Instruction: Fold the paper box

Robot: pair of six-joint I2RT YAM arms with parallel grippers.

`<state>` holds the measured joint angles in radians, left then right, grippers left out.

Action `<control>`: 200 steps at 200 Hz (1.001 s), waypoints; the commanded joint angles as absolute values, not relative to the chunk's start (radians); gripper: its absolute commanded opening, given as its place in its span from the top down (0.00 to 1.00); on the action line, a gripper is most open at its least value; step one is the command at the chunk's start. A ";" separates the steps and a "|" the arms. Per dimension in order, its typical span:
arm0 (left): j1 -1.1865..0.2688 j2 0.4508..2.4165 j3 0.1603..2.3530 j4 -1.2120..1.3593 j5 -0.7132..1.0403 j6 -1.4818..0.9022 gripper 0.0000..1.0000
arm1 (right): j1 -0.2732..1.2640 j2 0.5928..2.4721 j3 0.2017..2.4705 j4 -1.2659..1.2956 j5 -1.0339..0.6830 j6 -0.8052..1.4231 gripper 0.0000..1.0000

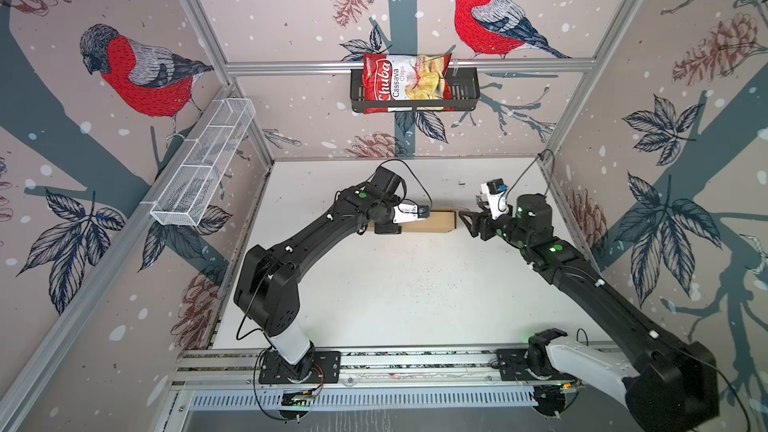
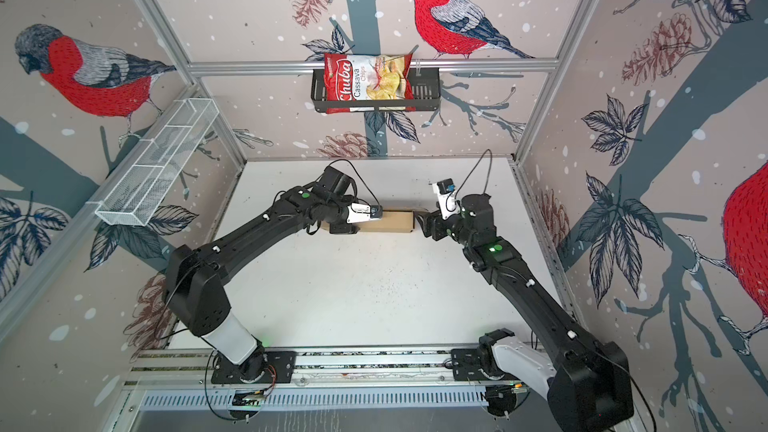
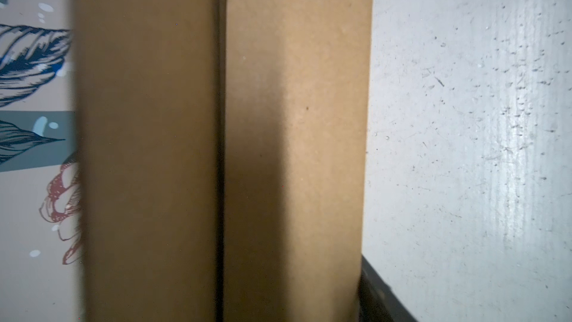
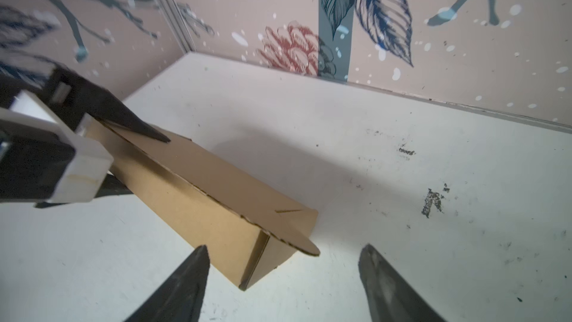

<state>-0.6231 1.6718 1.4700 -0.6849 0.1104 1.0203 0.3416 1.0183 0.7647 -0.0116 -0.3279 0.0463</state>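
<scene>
The paper box is a long, narrow brown cardboard shape lying across the white table. My left gripper is part open across its left end. The right wrist view shows one left finger on the lid and the other against the near wall. The left wrist view has cardboard across its middle, with one dark finger at its edge. My right gripper stands open just off the box's right end, where a rounded lid tab sticks out; it touches nothing.
A red chips bag sits in a black basket on the back wall. A white wire shelf hangs on the left wall. Patterned walls close three sides, and the arm rail runs along the front.
</scene>
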 commanded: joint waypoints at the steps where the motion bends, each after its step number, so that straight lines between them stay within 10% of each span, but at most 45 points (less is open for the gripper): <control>1: -0.642 1.679 1.511 -0.781 0.153 1.025 0.42 | 0.288 0.958 0.756 0.123 -0.449 0.185 0.22; 200: -0.541 2.104 1.999 -1.134 0.449 1.045 0.34 | 0.153 0.946 0.695 0.105 -0.502 0.271 0.24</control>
